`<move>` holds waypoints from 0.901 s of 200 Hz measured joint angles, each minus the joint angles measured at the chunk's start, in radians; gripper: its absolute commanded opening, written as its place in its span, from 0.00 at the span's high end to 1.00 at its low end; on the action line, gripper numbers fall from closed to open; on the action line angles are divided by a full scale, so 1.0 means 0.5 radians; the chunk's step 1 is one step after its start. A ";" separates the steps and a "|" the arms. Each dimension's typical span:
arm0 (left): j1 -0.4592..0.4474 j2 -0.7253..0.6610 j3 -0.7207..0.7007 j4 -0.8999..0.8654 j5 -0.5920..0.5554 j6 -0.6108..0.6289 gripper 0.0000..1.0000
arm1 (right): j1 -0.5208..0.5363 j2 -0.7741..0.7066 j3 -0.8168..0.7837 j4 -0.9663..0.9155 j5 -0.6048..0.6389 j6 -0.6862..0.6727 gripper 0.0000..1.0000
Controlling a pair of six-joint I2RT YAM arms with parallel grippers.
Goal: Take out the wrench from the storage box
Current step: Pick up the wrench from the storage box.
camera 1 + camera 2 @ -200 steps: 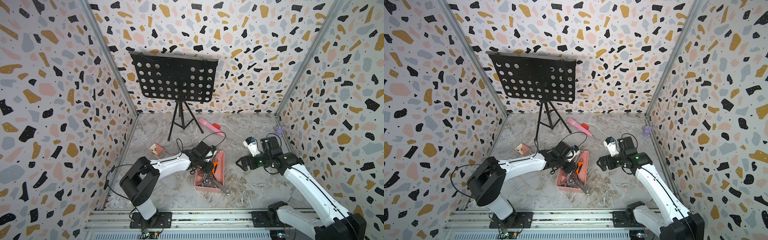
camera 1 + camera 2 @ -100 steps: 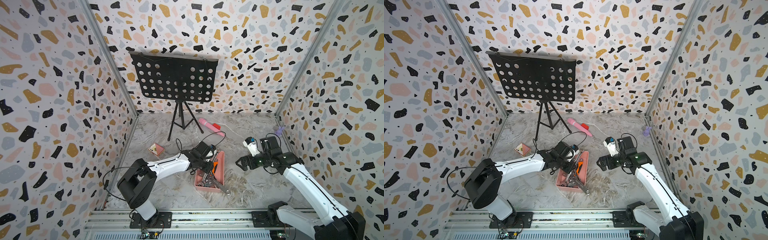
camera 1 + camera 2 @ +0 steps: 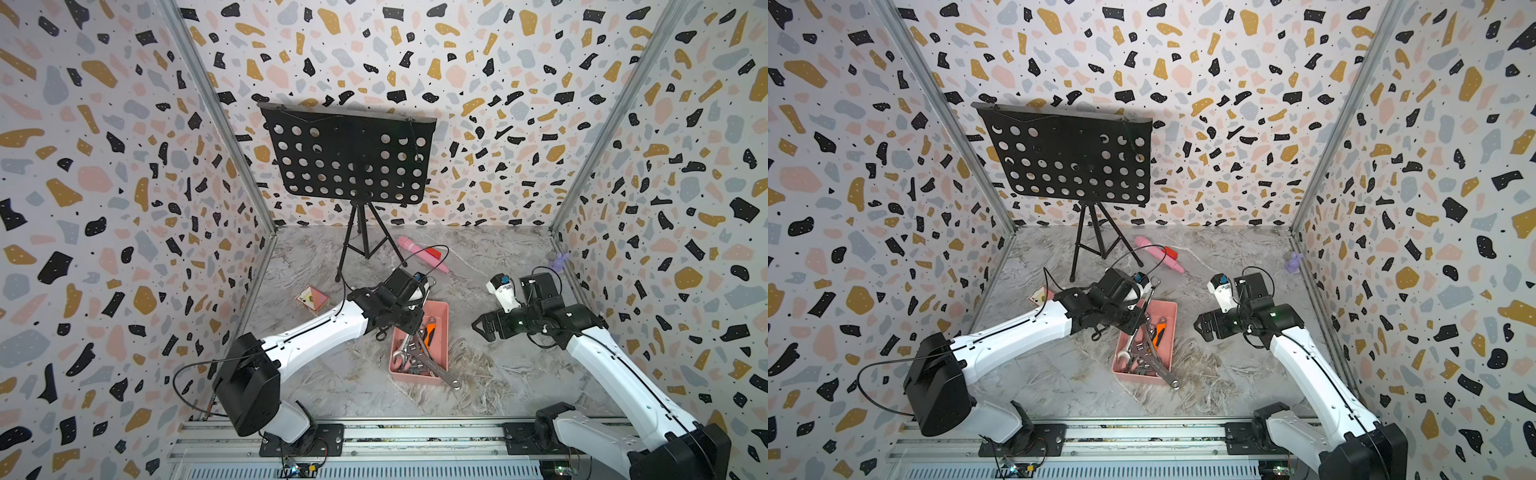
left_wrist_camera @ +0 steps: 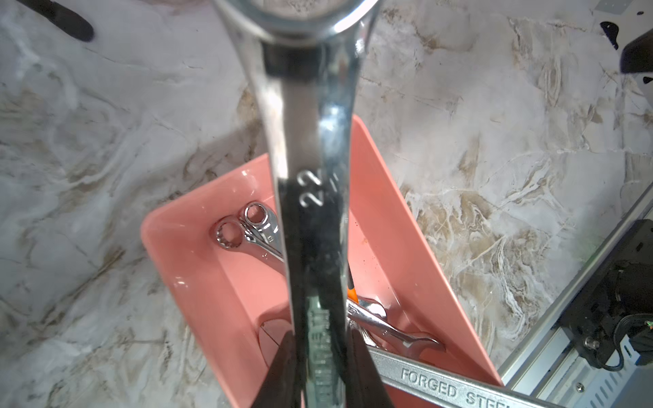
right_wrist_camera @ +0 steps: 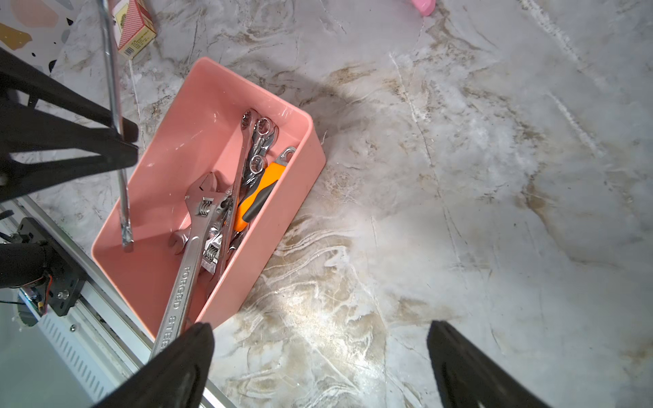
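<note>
Left hand clamped on wrench — ring end up, above storage box, right hand spread nearby

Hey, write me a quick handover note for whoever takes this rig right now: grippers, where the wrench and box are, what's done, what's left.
Left gripper: shut on the wrench marked 22, held roughly upright above the storage box.
Right gripper: open, empty, over bare table beside the box.
Done: wrench gripped and lifted.
Left: carry it clear of the box and set it on the table.
The adjustable wrench and smaller wrenches lie in the box.
</note>
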 measured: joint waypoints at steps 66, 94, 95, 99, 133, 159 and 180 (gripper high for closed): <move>0.000 -0.004 0.430 -0.437 -0.113 -0.072 1.00 | 0.000 0.000 0.000 0.000 0.000 -0.001 0.00; 0.018 -0.083 0.369 -0.529 -0.182 -0.098 1.00 | 0.001 0.000 0.000 0.000 0.000 -0.001 0.00; 0.019 -0.089 0.364 -0.531 -0.184 -0.098 1.00 | 0.001 0.000 0.000 0.000 0.000 -0.001 0.00; 0.026 -0.116 0.327 -0.539 -0.187 -0.105 1.00 | 0.001 0.000 0.000 0.001 0.000 -0.002 0.00; 0.141 -0.319 0.004 -0.620 -0.234 -0.131 1.00 | 0.001 0.000 -0.004 0.032 -0.015 0.007 0.00; 0.236 -0.364 -0.239 -0.577 -0.246 -0.155 1.00 | 0.001 0.004 -0.019 0.060 -0.033 0.011 0.00; 0.289 -0.345 -0.430 -0.484 -0.245 -0.178 1.00 | 0.001 0.004 -0.031 0.062 -0.038 0.017 0.00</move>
